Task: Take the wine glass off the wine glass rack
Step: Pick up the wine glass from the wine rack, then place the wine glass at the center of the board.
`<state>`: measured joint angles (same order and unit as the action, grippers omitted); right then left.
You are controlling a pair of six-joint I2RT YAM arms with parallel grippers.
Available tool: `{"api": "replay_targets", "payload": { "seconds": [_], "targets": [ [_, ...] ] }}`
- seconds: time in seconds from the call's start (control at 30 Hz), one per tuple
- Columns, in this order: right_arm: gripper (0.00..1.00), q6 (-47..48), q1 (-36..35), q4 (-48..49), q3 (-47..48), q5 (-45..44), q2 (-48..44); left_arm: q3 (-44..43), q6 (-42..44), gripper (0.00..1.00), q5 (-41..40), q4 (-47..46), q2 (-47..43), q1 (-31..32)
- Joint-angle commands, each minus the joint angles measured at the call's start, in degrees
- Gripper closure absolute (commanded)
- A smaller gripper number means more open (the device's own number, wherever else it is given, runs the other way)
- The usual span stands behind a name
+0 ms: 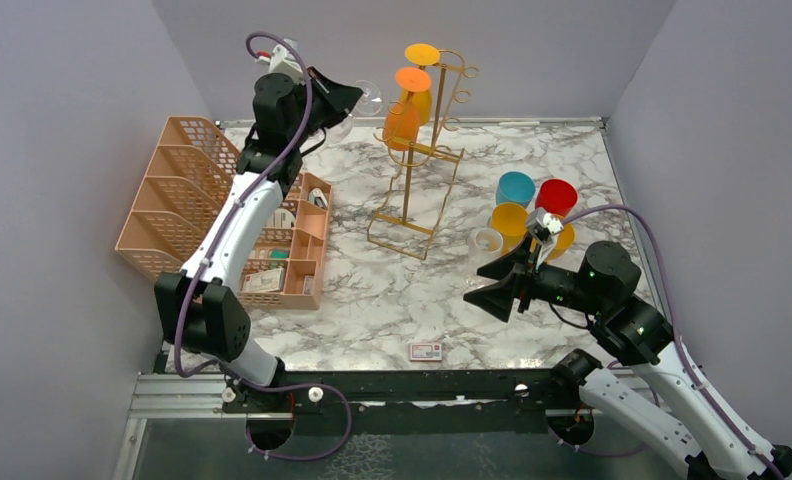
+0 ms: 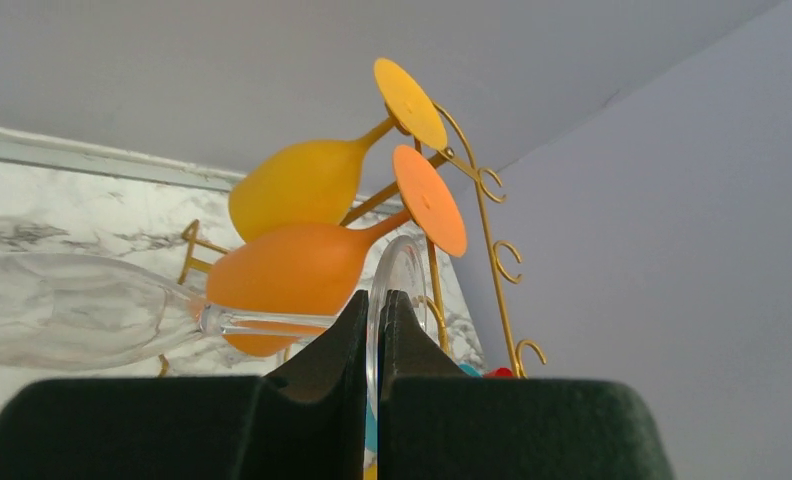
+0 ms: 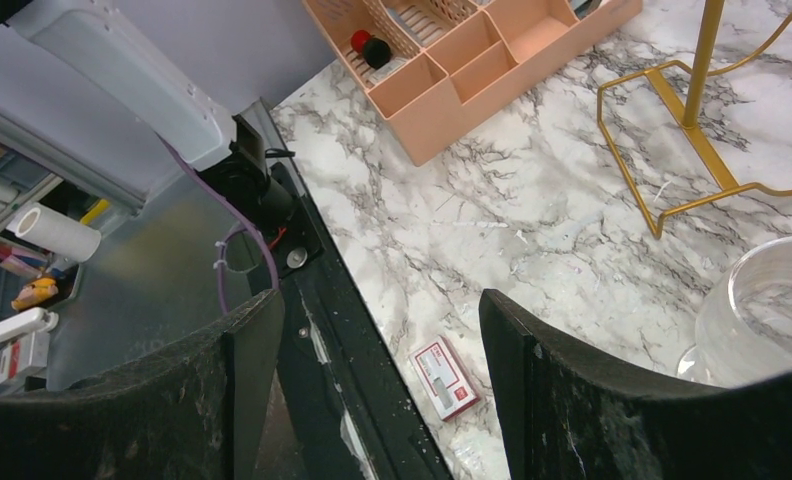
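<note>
Clenched on the foot of the clear wine glass (image 2: 72,310), our left fingers (image 2: 312,400) hold it sideways close beside the wine glass rack (image 3: 700,60). We judge that the thin foot could slip, or the bowl knock the hanging orange glass (image 2: 282,275). Our right fingers (image 3: 572,400) gape, holding nothing. The peach organiser (image 3: 442,125) holds red and black caps (image 3: 367,45).

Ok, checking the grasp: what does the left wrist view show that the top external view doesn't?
Only left wrist: nothing of note. Only top external: the open right gripper and the peach organiser. Both: the left gripper shut on the clear wine glass at its foot rim, the blue cup and red cup, and the gold wine glass rack holding the orange glass and yellow glass.
</note>
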<state>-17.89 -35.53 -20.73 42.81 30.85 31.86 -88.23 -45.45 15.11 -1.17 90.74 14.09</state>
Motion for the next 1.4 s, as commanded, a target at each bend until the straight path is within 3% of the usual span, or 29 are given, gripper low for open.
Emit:
{"api": "replay_targets", "payload": {
  "seconds": [0.0, 0.17, 0.4, 0.73, 1.07, 1.37],
  "targets": [
    [0.26, 0.33, -0.05, -0.36, 1.31, -1.96, -0.01, 1.93, 5.81, 1.0, -10.17, -4.75, -7.93, -0.12],
    [0.26, -1.91, -0.07, -1.1, 0.89, -7.52, 0.69, 10.97, 8.74, 1.0, -14.66, -5.43, -16.63, -0.16],
    [0.26, -5.0, -0.07, -1.79, 0.11, -12.49, 1.19, 33.41, 8.68, 1.0, -14.26, -5.39, -34.7, -0.12],
    [0.26, -13.26, -0.07, 4.09, -4.65, -9.74, 0.04, 48.88, 11.07, 1.0, 11.18, 1.23, -52.11, 0.14],
    [0.28, -18.69, -0.07, 11.47, -8.88, -3.33, -0.46, 51.27, 12.14, 1.0, 29.91, 0.78, -56.66, 2.67],
    [0.35, -21.75, -0.07, 15.83, -8.21, 5.46, 5.6, 56.85, 8.48, 1.0, 26.17, -7.93, -54.75, 15.64]
  ]
}}
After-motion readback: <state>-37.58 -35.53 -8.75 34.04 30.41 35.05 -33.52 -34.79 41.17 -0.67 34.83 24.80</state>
